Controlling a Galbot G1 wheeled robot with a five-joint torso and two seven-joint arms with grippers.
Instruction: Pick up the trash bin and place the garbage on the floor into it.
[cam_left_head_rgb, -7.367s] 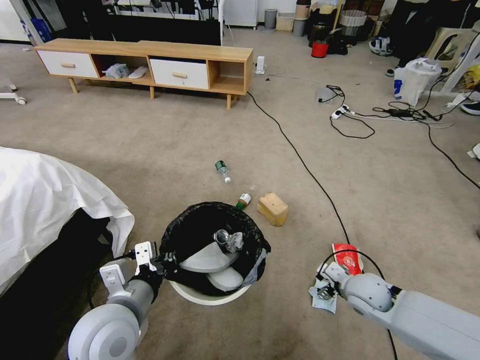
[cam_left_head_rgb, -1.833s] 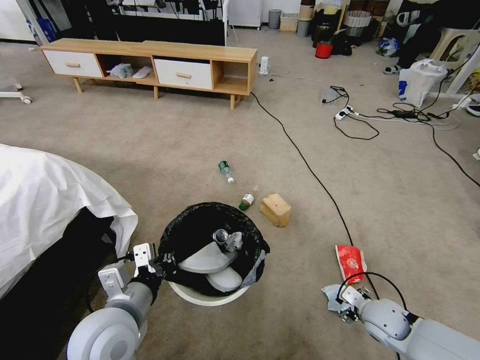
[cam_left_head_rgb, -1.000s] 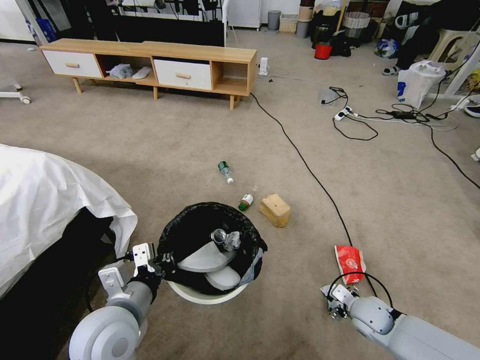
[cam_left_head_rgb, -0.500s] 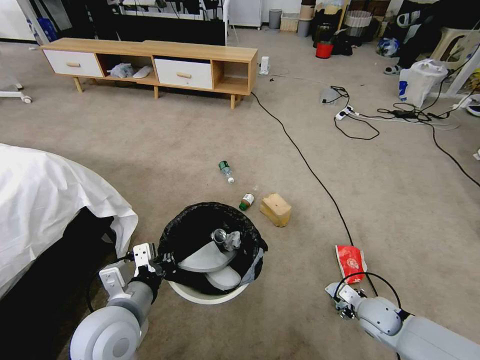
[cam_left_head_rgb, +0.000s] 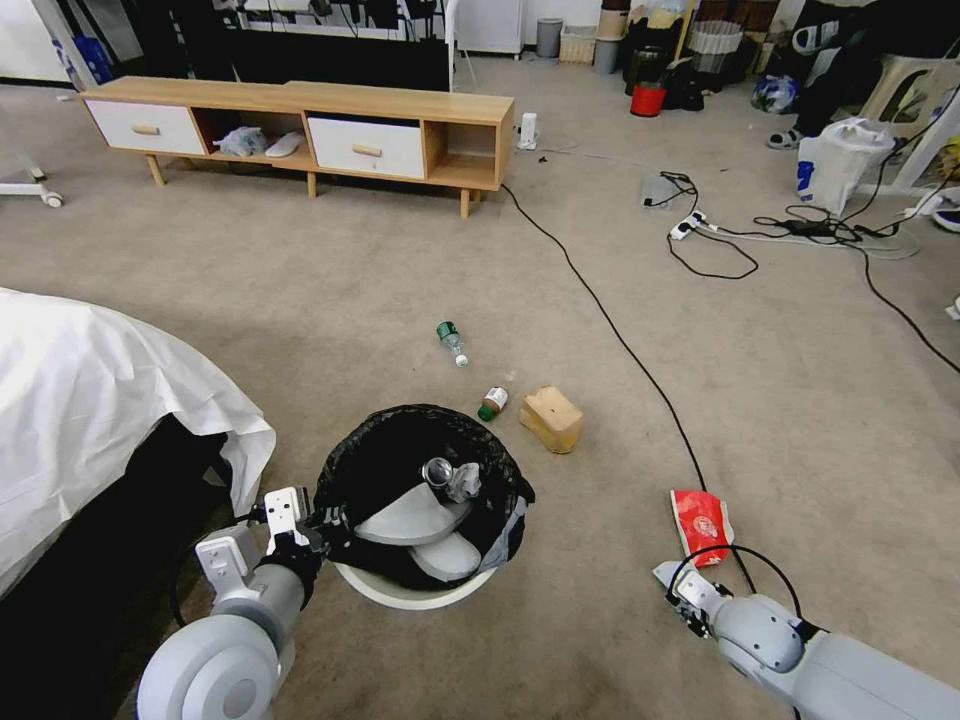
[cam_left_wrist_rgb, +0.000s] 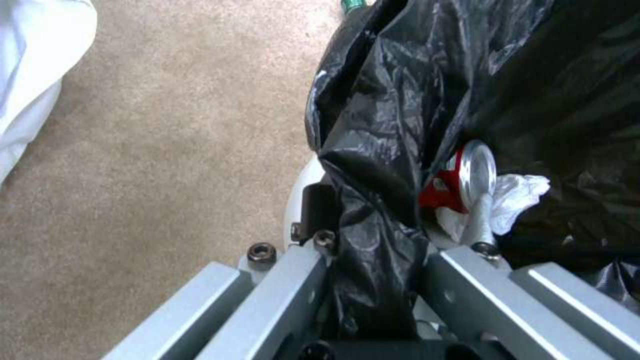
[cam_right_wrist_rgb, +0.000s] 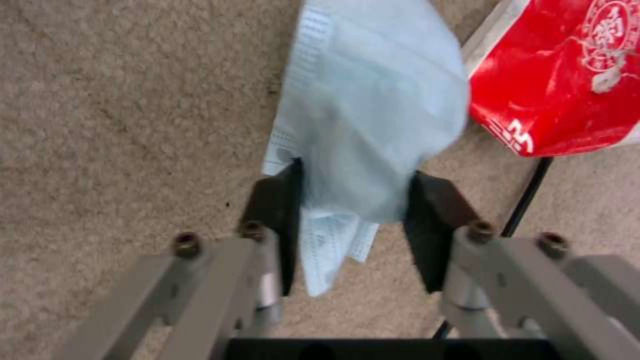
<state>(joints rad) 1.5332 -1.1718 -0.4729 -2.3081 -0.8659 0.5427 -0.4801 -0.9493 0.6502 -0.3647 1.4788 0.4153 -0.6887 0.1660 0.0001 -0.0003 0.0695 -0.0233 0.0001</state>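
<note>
Pale blue tissue (cam_right_wrist_rgb: 373, 125) lies between the closing right gripper (cam_right_wrist_rgb: 353, 220) jaws on the floor (cam_left_head_rgb: 400, 290) beside the red snack packet (cam_right_wrist_rgb: 560, 75), while the left gripper (cam_left_wrist_rgb: 373, 280) jaws pinch the trash bin (cam_left_head_rgb: 420, 590) rim, its crushed red can (cam_left_wrist_rgb: 460, 180) visible inside.

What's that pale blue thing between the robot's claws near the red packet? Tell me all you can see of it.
The pale blue tissue is a thin, soft sheet with a dotted embossed edge, folded and rumpled. It rests between the right gripper, whose dark fingers are closing around it from both sides, on the carpet floor. Beside it lies the red snack packet, on a black cable.
</note>
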